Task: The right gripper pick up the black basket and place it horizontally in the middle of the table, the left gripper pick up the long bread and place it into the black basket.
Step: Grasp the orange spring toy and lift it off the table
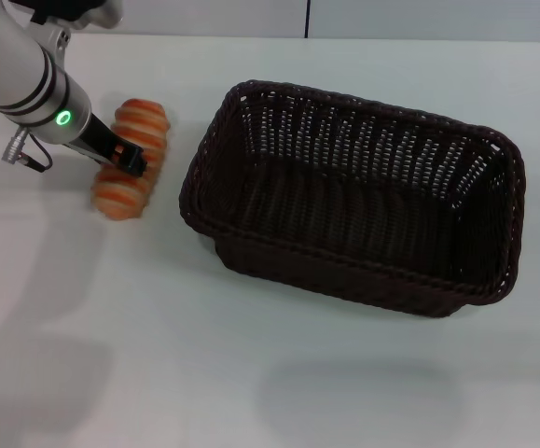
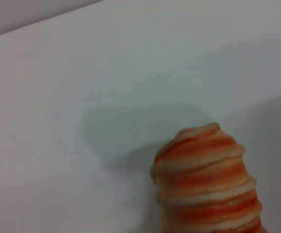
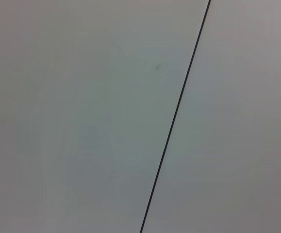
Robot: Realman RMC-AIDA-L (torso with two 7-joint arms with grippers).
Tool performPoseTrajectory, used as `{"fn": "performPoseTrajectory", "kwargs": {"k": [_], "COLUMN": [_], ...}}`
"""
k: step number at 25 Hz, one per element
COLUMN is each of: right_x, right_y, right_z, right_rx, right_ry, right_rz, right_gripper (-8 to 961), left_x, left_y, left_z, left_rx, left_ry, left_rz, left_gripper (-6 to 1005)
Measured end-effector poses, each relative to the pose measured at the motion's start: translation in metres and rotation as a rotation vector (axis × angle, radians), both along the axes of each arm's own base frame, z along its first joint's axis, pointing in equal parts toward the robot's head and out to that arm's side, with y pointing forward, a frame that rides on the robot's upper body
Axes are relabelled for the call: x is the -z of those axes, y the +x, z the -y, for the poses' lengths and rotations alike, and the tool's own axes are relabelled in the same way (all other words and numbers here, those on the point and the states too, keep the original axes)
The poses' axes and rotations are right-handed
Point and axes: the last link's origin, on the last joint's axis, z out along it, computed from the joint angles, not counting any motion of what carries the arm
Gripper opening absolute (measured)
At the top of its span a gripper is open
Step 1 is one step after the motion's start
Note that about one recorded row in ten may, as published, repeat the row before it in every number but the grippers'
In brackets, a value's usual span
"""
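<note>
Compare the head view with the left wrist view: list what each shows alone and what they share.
Only the head view shows the black basket, lying empty and lengthwise on the table, and the left gripper down at the middle of the long bread, left of the basket. Only the left wrist view shows the bread's ridged end close up with its shadow on the table. Both show the bread and the white tabletop. The right gripper appears in neither.

Orange-brown long bread (image 1: 131, 159) banded with pale cream ridges; dark brown-black woven basket (image 1: 251, 238) with open-weave sides; plain white table (image 1: 158, 355); silver-grey arm (image 1: 18, 75) with dark bands and a green light.
</note>
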Motion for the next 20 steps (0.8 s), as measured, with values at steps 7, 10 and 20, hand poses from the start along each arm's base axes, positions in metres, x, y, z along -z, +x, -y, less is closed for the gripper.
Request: {"fn": "performPoseTrajectory", "kwargs": {"k": [7,10,20], "right_x": [0.0,0.0,-0.001], "right_y": [-0.002,-0.001,-0.003], "right_z": [-0.001,-0.002,-0.004], "right_rx": [-0.009,-0.009,-0.016], "right_ry": [-0.001,-0.001,0.001], "right_rz": [0.0,-0.002,-0.002], "right_gripper": [471,471,470], "left_x": [-0.009,-0.022,-0.037], "left_y": [0.001,0.006,0.022], "left_z": [-0.001,0.0,0.007], "left_rx": [0.033,0.078,0.128], "left_ry": [0.041,0.097,0.13], "left_rz": [0.0,0.011,0.018], "left_gripper": [426,413,359]}}
